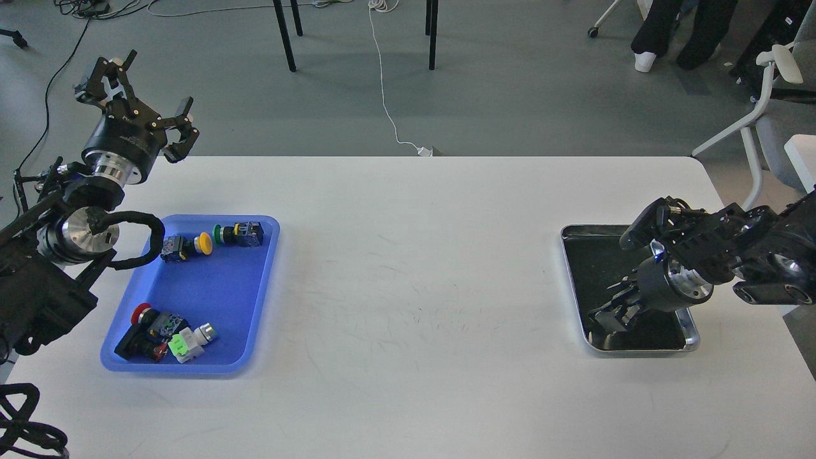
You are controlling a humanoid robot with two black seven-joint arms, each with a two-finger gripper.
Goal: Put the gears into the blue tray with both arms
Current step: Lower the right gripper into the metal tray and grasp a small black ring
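Note:
The blue tray [213, 290] lies at the table's left side and holds several colourful push-button switches [185, 245]. My left gripper [141, 95] is raised beyond the tray's far left corner, over the table's back edge, open and empty. My right gripper [605, 317] reaches down into the shiny steel tray [572, 237] at the right, near its front left part. Its dark fingers blend with the tray's dark bottom, so I cannot tell how they stand. The gears are hidden beneath or behind that gripper.
White tabletop [414, 287] stretches between the two trays. Beyond the table's far edge are chair legs [285, 35], a white cable [386, 95] on the floor and a person's feet [644, 60]. A white chair [762, 108] stands at the far right.

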